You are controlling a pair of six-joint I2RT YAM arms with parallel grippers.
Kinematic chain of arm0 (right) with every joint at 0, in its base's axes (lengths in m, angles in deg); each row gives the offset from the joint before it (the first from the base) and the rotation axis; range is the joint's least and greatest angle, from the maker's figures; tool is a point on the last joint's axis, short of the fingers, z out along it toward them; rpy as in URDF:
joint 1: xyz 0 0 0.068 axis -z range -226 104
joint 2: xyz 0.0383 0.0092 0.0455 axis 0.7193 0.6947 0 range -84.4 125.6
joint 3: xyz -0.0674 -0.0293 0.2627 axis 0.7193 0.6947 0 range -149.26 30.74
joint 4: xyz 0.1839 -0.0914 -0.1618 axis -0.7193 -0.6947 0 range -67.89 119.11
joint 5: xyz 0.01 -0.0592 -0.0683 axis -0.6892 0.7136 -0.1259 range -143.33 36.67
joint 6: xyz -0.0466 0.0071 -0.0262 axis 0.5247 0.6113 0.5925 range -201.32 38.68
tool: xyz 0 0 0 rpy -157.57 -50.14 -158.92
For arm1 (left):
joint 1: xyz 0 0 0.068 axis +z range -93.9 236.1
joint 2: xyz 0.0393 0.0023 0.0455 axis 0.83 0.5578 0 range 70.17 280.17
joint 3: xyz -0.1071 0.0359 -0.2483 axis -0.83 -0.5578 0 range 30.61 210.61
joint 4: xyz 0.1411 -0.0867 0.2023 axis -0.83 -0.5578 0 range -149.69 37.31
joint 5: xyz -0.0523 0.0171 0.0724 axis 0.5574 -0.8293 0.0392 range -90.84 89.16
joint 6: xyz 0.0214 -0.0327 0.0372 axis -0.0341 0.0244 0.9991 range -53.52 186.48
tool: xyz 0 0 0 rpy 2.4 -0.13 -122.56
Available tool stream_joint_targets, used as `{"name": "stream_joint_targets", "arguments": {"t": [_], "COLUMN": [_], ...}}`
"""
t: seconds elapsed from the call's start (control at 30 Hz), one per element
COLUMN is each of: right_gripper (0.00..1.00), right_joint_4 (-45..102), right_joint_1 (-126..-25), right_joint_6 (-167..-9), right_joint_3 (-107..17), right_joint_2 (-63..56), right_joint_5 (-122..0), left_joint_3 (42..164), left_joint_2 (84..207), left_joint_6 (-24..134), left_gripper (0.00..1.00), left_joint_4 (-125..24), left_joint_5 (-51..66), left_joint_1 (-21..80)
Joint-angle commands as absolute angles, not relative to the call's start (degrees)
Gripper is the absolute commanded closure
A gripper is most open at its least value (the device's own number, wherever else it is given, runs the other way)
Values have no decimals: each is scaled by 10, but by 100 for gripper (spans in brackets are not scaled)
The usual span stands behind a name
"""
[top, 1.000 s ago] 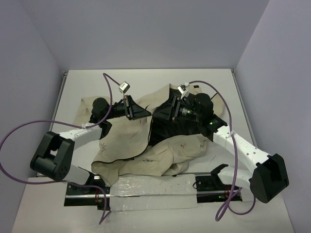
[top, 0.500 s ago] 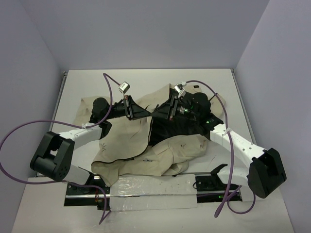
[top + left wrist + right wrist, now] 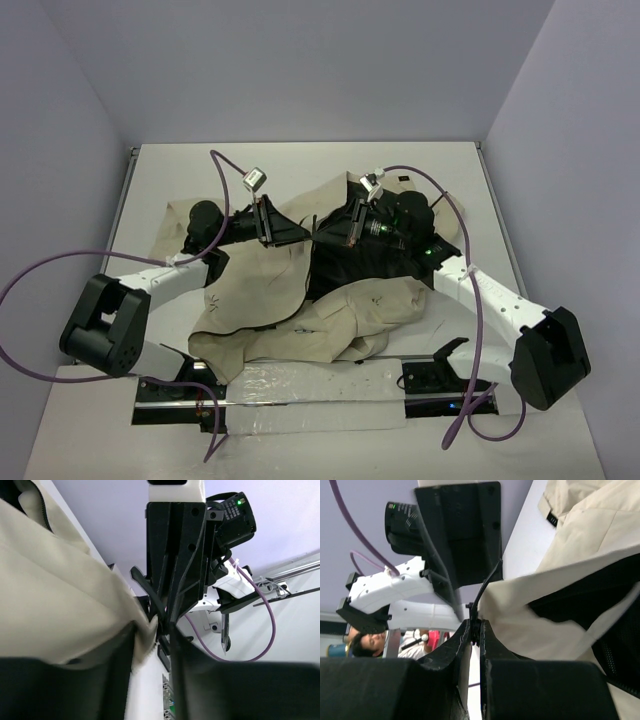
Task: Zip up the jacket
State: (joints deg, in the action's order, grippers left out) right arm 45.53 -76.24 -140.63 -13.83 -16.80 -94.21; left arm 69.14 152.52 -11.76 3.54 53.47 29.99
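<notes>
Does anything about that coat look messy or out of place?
Yes. The jacket lies crumpled and open on the table rather than flat. Its black lining is exposed in the middle, and its near part is bunched in folds.

We see the jacket (image 3: 255,295) as matt beige cloth, its lining (image 3: 362,262) black mesh. Beyond the jacket, the worktop (image 3: 300,162) looks smooth, matt white; the right hand (image 3: 475,628) on the jacket's edge is matt black plastic.

right tool (image 3: 475,628) nearly closed, pinching jacket (image 3: 580,545) edge
</notes>
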Motion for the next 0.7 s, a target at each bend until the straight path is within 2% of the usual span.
{"name": "stream_joint_targets", "arguments": {"t": [0.0, 0.07, 0.13, 0.43, 0.67], "right_gripper": [100, 100, 100, 100, 100], "right_joint_4": [464, 463, 464, 486, 497], "right_joint_1": [-766, -766, -766, -766, -766], "right_joint_6": [-1395, -1393, -1395, -1415, -1424], "right_joint_3": [-149, -148, -148, -139, -138], "right_joint_2": [-198, -202, -204, -207, -208], "right_joint_5": [-929, -930, -932, -942, -947], "left_joint_3": [705, 700, 696, 697, 710], "left_joint_2": [1496, 1490, 1489, 1485, 1501], "left_joint_6": [-104, -102, -103, -105, -101], "left_gripper": [24, 11, 10, 25, 26], "left_joint_4": [43, 43, 46, 75, 80], "left_joint_5": [546, 545, 543, 534, 537], "left_joint_1": [297, 297, 297, 291, 274]}}
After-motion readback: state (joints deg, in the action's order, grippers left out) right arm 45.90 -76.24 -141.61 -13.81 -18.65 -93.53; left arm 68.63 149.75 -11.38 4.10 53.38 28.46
